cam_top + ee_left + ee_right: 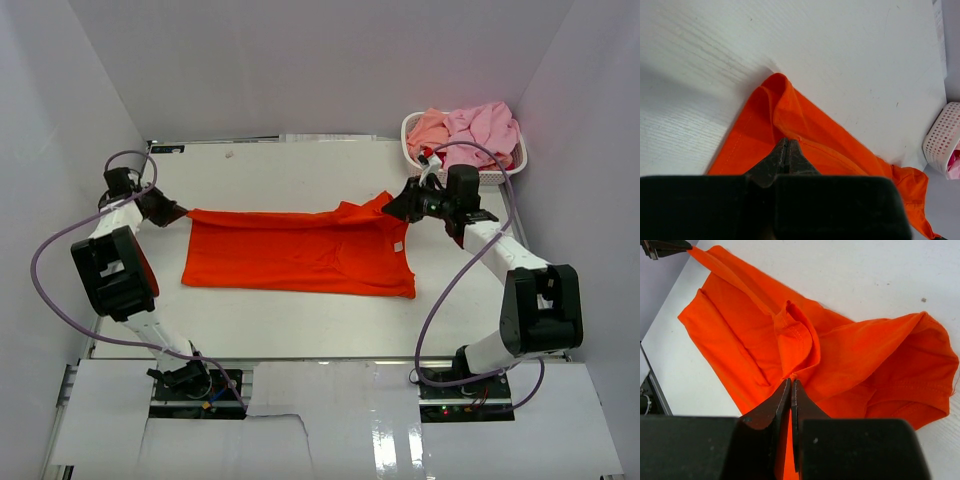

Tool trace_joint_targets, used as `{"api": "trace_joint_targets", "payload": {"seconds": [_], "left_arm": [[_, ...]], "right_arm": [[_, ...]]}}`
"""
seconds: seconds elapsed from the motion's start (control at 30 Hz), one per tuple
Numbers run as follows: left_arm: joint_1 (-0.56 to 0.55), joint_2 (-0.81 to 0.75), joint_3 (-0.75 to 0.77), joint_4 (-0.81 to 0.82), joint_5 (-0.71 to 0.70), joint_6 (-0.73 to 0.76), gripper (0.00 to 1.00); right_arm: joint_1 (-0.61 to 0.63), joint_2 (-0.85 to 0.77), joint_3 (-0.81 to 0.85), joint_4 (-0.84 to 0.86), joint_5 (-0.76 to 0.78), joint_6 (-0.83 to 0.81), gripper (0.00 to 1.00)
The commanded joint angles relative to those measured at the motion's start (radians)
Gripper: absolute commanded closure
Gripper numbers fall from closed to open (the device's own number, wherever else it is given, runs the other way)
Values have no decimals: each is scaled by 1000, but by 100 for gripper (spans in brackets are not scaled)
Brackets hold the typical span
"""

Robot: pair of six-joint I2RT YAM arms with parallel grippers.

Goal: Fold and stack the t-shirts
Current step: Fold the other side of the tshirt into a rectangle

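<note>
Top external: t-shirt (pixel 300 252) ends pinched in left fingers (pixel 168 209), right fingers (pixel 396 205).

The left claw's (pixel 786 147) dark housing is covering the shirt's (pixel 840 150) near part, and the right claw's (pixel 790 386) is doing likewise. The basket (pixel 941 137) is running off the left wrist view's edge.

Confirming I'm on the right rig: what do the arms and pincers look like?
The left arm and right arm have white links and blocky black joint housings, each trailed by a looping lilac cable. The left pincer and right pincer each have two dark, tapering fingers.
</note>
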Motion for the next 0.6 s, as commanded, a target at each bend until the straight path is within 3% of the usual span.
{"api": "trace_joint_targets", "payload": {"seconds": [0.0, 0.57], "left_arm": [[9, -65, -26, -4, -10, 11, 100], [9, -57, -139, -24, -4, 24, 100]], "right_arm": [[-2, -51, -32, 15, 9, -17, 92], [-1, -95, -203, 1, 32, 10, 92]]}}
